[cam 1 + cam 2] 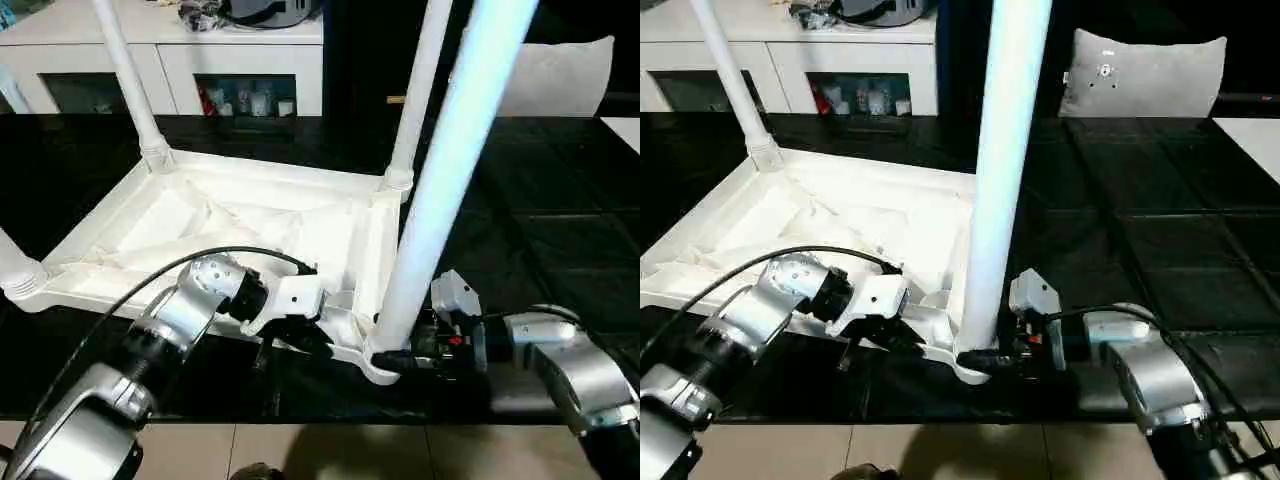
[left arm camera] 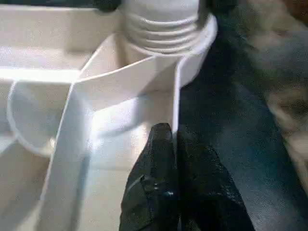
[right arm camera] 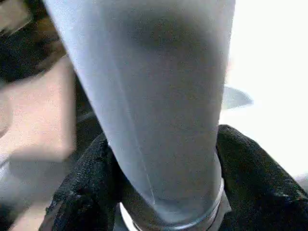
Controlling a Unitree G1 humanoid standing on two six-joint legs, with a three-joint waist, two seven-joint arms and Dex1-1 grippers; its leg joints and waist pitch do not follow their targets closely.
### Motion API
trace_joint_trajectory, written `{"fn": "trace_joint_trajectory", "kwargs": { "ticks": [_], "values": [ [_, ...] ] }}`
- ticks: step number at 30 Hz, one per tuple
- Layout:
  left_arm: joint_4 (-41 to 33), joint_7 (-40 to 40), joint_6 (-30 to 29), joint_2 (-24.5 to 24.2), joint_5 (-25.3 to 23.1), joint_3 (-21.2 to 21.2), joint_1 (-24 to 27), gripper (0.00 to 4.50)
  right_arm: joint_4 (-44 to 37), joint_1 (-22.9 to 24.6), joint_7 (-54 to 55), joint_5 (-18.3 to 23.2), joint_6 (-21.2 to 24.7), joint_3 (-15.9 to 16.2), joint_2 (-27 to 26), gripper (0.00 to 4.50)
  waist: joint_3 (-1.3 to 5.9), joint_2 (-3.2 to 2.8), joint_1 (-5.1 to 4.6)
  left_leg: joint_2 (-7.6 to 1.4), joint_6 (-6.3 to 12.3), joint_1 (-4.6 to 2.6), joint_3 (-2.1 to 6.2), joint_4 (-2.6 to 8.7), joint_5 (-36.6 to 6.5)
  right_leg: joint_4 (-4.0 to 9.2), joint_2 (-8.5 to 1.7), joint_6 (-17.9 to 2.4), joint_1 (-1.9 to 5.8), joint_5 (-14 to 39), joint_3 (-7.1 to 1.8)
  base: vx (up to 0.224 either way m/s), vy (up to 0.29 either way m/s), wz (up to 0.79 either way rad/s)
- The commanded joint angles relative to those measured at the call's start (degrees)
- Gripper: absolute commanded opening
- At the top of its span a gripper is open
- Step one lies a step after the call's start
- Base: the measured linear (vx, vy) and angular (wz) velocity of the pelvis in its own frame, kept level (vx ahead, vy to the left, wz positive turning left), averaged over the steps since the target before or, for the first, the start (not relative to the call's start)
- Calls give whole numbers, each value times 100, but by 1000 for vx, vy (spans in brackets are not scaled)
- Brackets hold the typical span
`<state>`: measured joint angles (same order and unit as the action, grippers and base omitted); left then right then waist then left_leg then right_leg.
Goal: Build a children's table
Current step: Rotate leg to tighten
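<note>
The children's table lies upside down on a black surface, its ribbed white tabletop (image 1: 200,225) facing up. Three white legs stand in corner sockets: back left (image 1: 130,75), back right (image 1: 415,100) and the near right leg (image 1: 450,170). A fourth leg (image 1: 15,265) shows at the front left corner. My left gripper (image 1: 300,340) is shut on the thin rim wall (image 2: 175,96) close to the near right socket. At that socket, my right gripper (image 1: 395,358) clasps the base of the near right leg (image 3: 154,96), with a black finger (image 3: 91,178) pressed on each side.
A white cabinet (image 1: 160,60) with glass doors stands behind the tabletop. A grey cushion-like panel (image 1: 1140,75) leans at the back right. The black surface (image 1: 540,230) stretches to the right, and its front edge meets beige floor tiles (image 1: 350,450).
</note>
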<state>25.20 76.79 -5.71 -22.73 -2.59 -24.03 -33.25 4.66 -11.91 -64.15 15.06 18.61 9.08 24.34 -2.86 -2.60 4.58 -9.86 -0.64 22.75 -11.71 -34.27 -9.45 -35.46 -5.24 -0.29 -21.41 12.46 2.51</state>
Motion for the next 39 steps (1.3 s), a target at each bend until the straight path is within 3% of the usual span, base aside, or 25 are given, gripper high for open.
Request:
{"fn": "trace_joint_trajectory", "kwargs": {
  "ticks": [1,2,3,6,8,10,14,15,17,21,27,31,36,39],
  "values": [
    [-541,-799,-733,560,77,30,67,0,71,-95,1169,-163,284,191,-717,258,290,37,-104,-355,-185,-219,223,507,-2039,499,-374,-1181,50,2009,-208,0,0,0],
    [-620,-1038,-981,715,62,82,72,0,198,-166,1518,-178,332,109,-967,257,283,58,-196,-342,-322,-222,252,516,-2269,537,-389,-1048,46,2417,-199,0,0,0],
    [-660,-1187,-1141,820,58,115,65,0,258,-208,1733,-175,388,47,-1116,257,282,59,-226,-339,-358,-226,271,517,-2339,553,-393,-996,37,2539,-198,0,0,0],
    [-710,-1877,-1590,1279,-40,247,-13,0,481,-376,2428,-160,527,-126,-1634,257,293,47,-396,-325,-425,-192,302,554,-2520,574,-353,-854,51,2460,-174,0,0,0],
    [-701,-2081,-1705,1419,-57,293,-47,0,539,-423,2585,-152,547,-164,-1752,256,304,74,-435,-307,-348,-208,275,519,-2465,602,-354,-900,32,2287,-197,0,0,0],
    [-632,-2763,-2044,1857,-169,446,-161,0,778,-595,3292,-331,721,-299,-2103,256,305,49,-439,-298,-241,-201,249,502,-2254,611,-348,-973,14,2067,-213,0,0,0],
    [-550,-3205,-2126,2201,-282,470,-233,0,1061,-749,3672,-566,816,-331,-2223,256,311,62,-438,-295,-137,-191,229,483,-2058,625,-321,-951,22,2002,-203,0,0,0],
    [-568,-3308,-2161,2287,-338,452,-232,0,1137,-783,3811,-621,833,-384,-2267,326,319,60,-427,-293,-101,-168,233,487,-1988,615,-324,-938,46,1882,-206,0,0,0],
    [-561,-3389,-2195,2329,-411,421,-240,0,1142,-812,3879,-653,744,-439,-2280,332,325,47,-429,-298,-77,-169,229,491,-1962,613,-308,-935,42,1724,-205,0,0,0],
    [-541,-3442,-2253,2201,-481,418,-259,0,1058,-784,3845,-773,536,-404,-2174,372,341,46,-415,-297,-15,-158,220,486,-1813,582,-307,-1010,68,1369,-205,0,0,0],
    [-544,-3057,-2102,1838,-390,488,-135,0,652,-559,3468,-685,285,-472,-1787,422,333,10,-394,-299,25,-153,220,487,-1845,604,-311,-989,78,1462,-197,0,0,0],
    [-506,-2831,-1940,1659,-383,467,-81,0,465,-446,3220,-720,198,-489,-1523,447,360,24,-390,-304,122,-135,208,472,-1585,548,-301,-1134,107,916,-196,0,0,0],
    [-279,-1878,-999,1090,-247,322,-38,0,-67,-226,1988,-478,-1,-437,-647,447,375,26,-316,-318,378,-123,194,428,-1297,506,-318,-1226,145,502,-197,0,0,0],
    [-214,-1285,-598,789,-157,199,-50,0,-205,-169,1322,-308,-125,-395,-251,447,352,20,-256,-334,345,-149,189,445,-1424,526,-323,-1238,107,807,-192,0,0,0]
  ]
}}
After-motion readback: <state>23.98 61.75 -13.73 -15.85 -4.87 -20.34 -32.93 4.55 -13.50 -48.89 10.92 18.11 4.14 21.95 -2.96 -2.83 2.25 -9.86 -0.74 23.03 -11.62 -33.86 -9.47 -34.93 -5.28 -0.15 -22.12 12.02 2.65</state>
